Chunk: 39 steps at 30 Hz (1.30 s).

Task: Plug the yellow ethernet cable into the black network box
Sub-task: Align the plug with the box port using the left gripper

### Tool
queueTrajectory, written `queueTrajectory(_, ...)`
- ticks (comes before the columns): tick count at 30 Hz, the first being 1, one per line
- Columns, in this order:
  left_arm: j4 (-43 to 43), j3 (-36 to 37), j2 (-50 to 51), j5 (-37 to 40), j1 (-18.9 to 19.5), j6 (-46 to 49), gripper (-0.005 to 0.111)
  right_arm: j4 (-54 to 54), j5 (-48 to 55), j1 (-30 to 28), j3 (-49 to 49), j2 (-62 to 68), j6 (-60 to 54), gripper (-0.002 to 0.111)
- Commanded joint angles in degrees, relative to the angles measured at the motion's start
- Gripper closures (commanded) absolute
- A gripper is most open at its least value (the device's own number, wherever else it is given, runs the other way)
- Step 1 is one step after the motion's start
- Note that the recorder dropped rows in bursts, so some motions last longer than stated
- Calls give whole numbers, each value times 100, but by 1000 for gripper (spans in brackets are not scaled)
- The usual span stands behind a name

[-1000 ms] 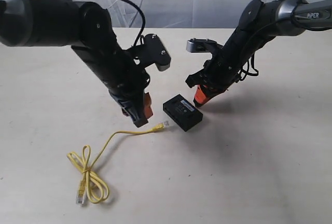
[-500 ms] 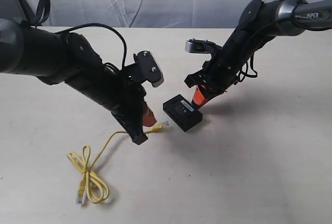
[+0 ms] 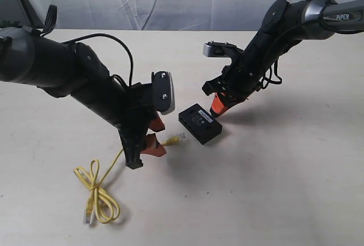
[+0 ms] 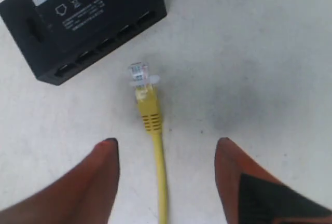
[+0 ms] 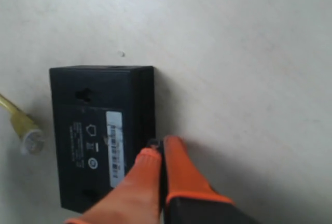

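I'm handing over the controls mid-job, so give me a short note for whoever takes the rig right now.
Left gripper: open, fingers on either side of the yellow ethernet cable just behind its plug, not gripping.
Right gripper: shut, tips at the black network box, on the side away from the plug.
Cable: plug lies pointing at the box's port row, clearly apart from it.
Done: nothing plugged in.
Left: grip behind the plug, push it into a port.
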Motion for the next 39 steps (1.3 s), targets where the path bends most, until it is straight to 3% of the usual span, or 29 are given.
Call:
queueTrajectory(1,-628,-41,84,89,89,776,53,21,-60,-14,-46,-32,-61,109)
queueTrajectory(4,-956,-145,216,244,89,1172,53,21,-60,-14,-46,-32,-61,109)
queueTrajectory(13,-996,-608,702,510,89,1094,54,-1,-49,-14,-35,-32,-61,109)
queueTrajectory(27,-812,-624,878,523,89,1094,54,-1,-62,-14,-35,-32,-71,109)
queueTrajectory(29,-830,-624,878,487,89,1094,62,-1,-62,-14,-35,-32,-71,109)
queueTrajectory(33,-703,-624,878,401,89,812,102,-1,-52,-14,-35,-32,-71,109)
queueTrajectory(34,-654,-624,878,350,89,702,106,-1,-52,-14,-35,-32,-71,109)
queueTrajectory(39,-145,-624,752,-25,89,-269,107,-1,-52,-14,-35,-32,-71,109)
